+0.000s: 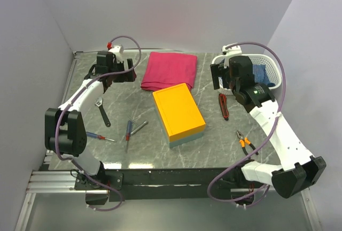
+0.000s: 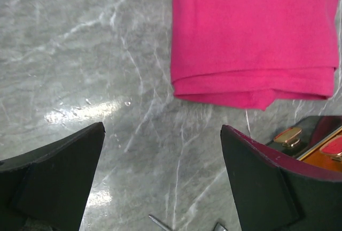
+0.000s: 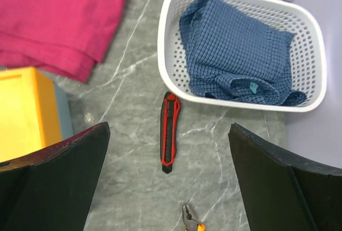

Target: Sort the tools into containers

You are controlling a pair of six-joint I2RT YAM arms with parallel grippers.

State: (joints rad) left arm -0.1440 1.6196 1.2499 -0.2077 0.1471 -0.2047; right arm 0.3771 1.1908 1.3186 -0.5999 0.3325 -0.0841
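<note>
- Grey marbled stone makes up the table (image 1: 133, 100), which is set between pale walls with both arm bases at its near edge.
- Over the far left part, the left gripper (image 2: 163, 128) hangs with its jaws spread wide. Only bare marble lies between them.
- Below it in the top view, the dark adjustable wrench (image 1: 102, 112) lies flat on the table beside the left arm.
- Nearer the front edge, by that arm's elbow, lies the first red-handled screwdriver (image 1: 99, 136).
- To its right are the second red-handled screwdriver (image 1: 128, 129) and the thin grey tool (image 1: 139, 128). They form a narrow V and seem to touch at its point, though the view is too small to be sure.
- At the far middle, the pink cloth (image 1: 170, 69) lies folded.
- Right up against its near edge stands the box (image 1: 179, 112), closed, with an orange-yellow top and a pale teal base.
- Between the box and the basket, the right gripper (image 3: 170, 128) hovers with its jaws wide apart and gripping nothing.
- Directly under that gap, the red-and-black tool (image 3: 169, 132) lies on the marble, just beside the basket wall.
- Nearer the front right, the small orange-handled pliers (image 1: 243, 141) lie on the table, well apart from the box.
- In the far right corner sits the white slotted basket (image 3: 165, 44), with the blue cloth (image 3: 235, 54) crumpled inside.
- Every tool in view is on the table, outside both containers.
</note>
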